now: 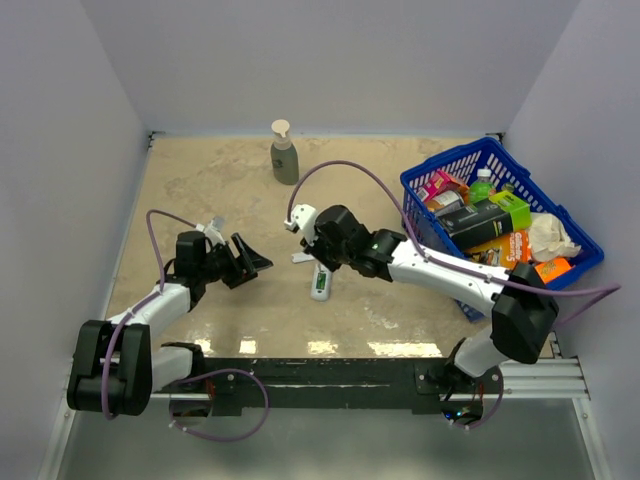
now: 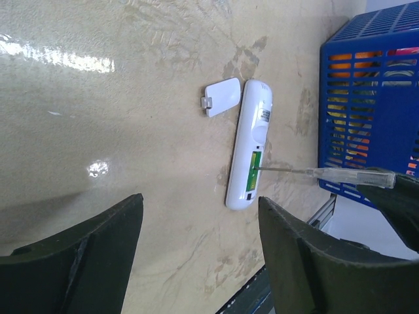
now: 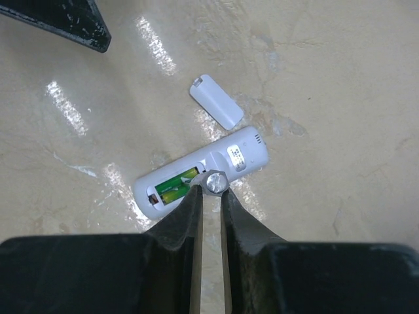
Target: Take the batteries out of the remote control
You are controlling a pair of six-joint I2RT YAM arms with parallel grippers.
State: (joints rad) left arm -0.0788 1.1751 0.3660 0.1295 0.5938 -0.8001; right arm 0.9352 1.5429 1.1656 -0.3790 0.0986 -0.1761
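Observation:
The remote control [image 1: 320, 283] lies back-up mid-table; it also shows in the left wrist view [image 2: 251, 147] and the right wrist view [image 3: 203, 171]. Two green batteries [image 3: 171, 185] sit in its open recess [image 2: 254, 171]. The small white cover [image 3: 216, 101] lies beside the remote's far end [image 2: 221, 96]. My right gripper [image 3: 209, 188] [image 1: 318, 250] is shut on a thin grey stick [image 2: 327, 173] with a clear hexagonal handle; the stick's tip is in the recess at the batteries. My left gripper [image 1: 255, 262] [image 2: 200, 216] is open and empty, left of the remote.
A blue basket [image 1: 415, 195] packed with boxes and bottles stands at the right, its wall in the left wrist view [image 2: 353, 118]. A soap pump bottle [image 1: 285, 155] stands at the back. The table's near edge has a black rail.

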